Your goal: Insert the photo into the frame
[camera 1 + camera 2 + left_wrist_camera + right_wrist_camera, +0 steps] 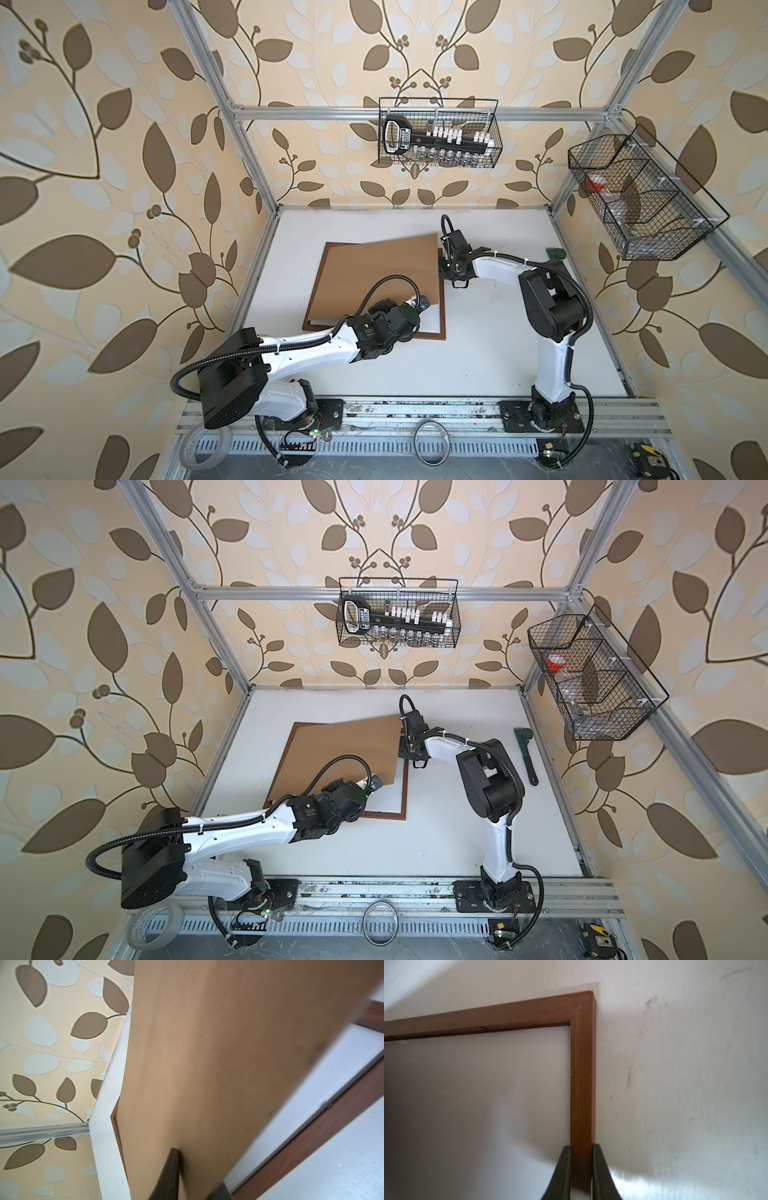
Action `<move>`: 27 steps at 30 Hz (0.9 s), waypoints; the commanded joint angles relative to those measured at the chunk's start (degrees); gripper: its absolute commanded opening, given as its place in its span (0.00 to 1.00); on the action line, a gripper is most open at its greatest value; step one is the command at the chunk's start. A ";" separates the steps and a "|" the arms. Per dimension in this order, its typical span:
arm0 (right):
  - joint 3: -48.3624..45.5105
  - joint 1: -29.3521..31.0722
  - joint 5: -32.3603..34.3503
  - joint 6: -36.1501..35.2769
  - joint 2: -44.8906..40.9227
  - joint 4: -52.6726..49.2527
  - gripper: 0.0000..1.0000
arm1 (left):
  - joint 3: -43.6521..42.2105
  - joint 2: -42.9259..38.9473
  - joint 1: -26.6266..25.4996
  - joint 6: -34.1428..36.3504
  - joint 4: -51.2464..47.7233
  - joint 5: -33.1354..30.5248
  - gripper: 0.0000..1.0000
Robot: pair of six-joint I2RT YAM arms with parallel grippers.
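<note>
Lying flat on the white table (498, 332), the frame (443, 322) sits near the middle of the work area in both top views. Its thin reddish-brown border shows along the left, near and right sides. Over it is the plain brown backing board (374, 274), turned a little out of line with the border. The board covers the frame's far side and leaves the near right part open.

The left gripper (197, 1169) is closed on this board near its near right corner. In the left wrist view 1 dark finger (174, 1167) presses on the board's face, and the other finger, blurred, sits at the board's edge. The held end of the board rides above the border.

The right gripper (581, 1148) stands over the frame's right rail. In the right wrist view its 2 fingers (564, 1167) press against both sides of that rail, a little short of a mitred corner. It is clamped on the frame.

Inside the border a white sheet (488, 1084) shows. Whether it is the photo lying face down or some other sheet cannot be told. The rest of the opening is hidden under the board.

A green pipe wrench (527, 758) lies on the table to the right of the right arm, well apart from the frame.
</note>
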 commanded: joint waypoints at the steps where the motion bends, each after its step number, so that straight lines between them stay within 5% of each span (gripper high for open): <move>1: -1.69 -0.49 -0.65 0.13 0.80 -0.27 0.00 | -1.16 -0.29 0.30 -7.45 -0.79 10.01 0.00; 4: -2.38 -0.88 -2.33 0.31 -0.05 0.75 0.00 | -1.18 -0.15 0.30 -7.50 -0.80 10.10 0.00; 8: -3.32 -1.50 -5.86 -0.29 -3.65 2.47 0.40 | -1.03 0.22 0.30 -7.51 -0.69 10.19 0.00; 11: -3.64 -2.06 -6.57 -0.77 -6.54 1.82 0.51 | -0.76 0.57 0.30 -7.54 -0.79 10.38 0.00; 27: -9.10 -6.74 -7.77 0.40 -15.00 -0.26 0.55 | 3.64 5.69 0.30 -9.79 -5.78 12.69 0.05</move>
